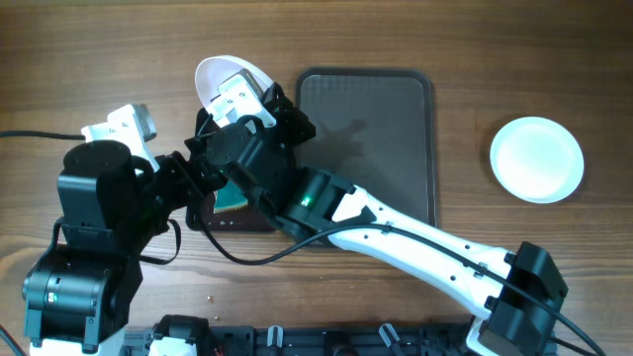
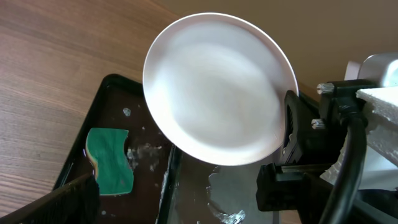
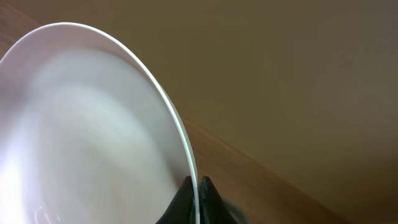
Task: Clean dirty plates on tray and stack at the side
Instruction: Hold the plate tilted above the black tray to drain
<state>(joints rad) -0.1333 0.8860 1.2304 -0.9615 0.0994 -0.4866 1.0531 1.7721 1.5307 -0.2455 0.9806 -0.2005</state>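
Observation:
My right gripper (image 3: pixel 198 186) is shut on the rim of a white plate (image 3: pixel 81 137), with one finger on each face. The overhead view shows this plate (image 1: pixel 223 77) tilted up at the table's left, beside the dark brown tray's (image 1: pixel 396 148) far left corner, with the right gripper (image 1: pixel 237 104) at its near edge. In the left wrist view the plate (image 2: pixel 214 87) looks clean and hangs above the glossy black tray. My left gripper (image 2: pixel 180 208) is open near it, holding nothing. Another white plate (image 1: pixel 537 158) lies flat on the table right of the tray.
A teal sponge (image 2: pixel 109 162) lies in the small wet black tray (image 2: pixel 118 79), which sits left of the brown tray. The right arm (image 1: pixel 396 232) stretches diagonally across the table's front and over the trays. Water pools beside the sponge tray.

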